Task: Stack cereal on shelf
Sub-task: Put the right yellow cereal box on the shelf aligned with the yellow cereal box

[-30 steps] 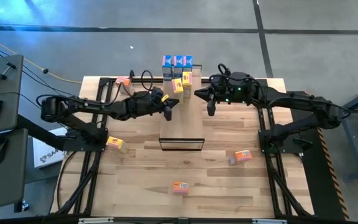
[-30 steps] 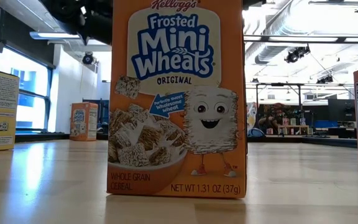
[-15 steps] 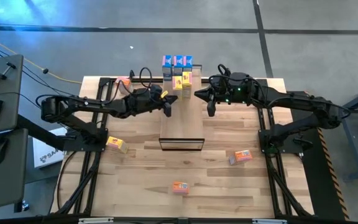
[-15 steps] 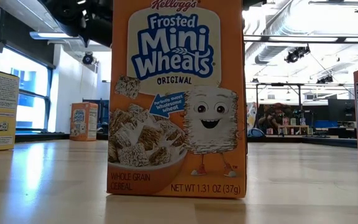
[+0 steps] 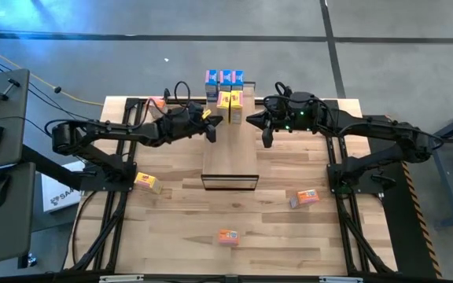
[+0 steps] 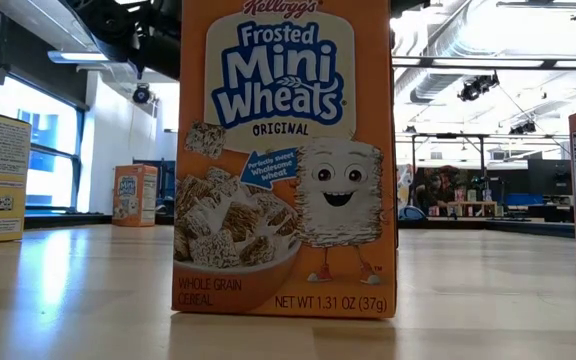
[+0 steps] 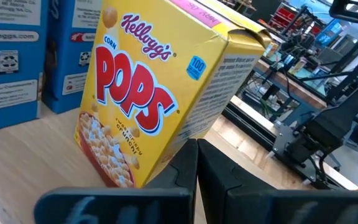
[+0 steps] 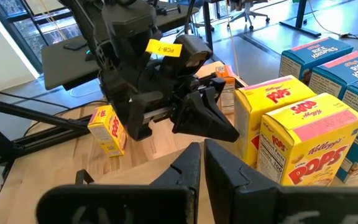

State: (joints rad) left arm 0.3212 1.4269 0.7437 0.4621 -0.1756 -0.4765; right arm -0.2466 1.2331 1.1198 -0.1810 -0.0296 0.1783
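Five cereal boxes [image 5: 225, 88] stand on the shelf [image 5: 229, 153], four lie loose on the surface [image 5: 179, 212]; left fingers [image 5: 212, 134] and right fingers [image 5: 267, 139] are closed, empty.

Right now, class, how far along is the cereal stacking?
Done: three blue cardboard boxes and two yellow cardboard boxes stand at the wooden shelf's far end. In hand: nothing; left end effector and right end effector are shut. Left: four loose boxes on the tabletop.
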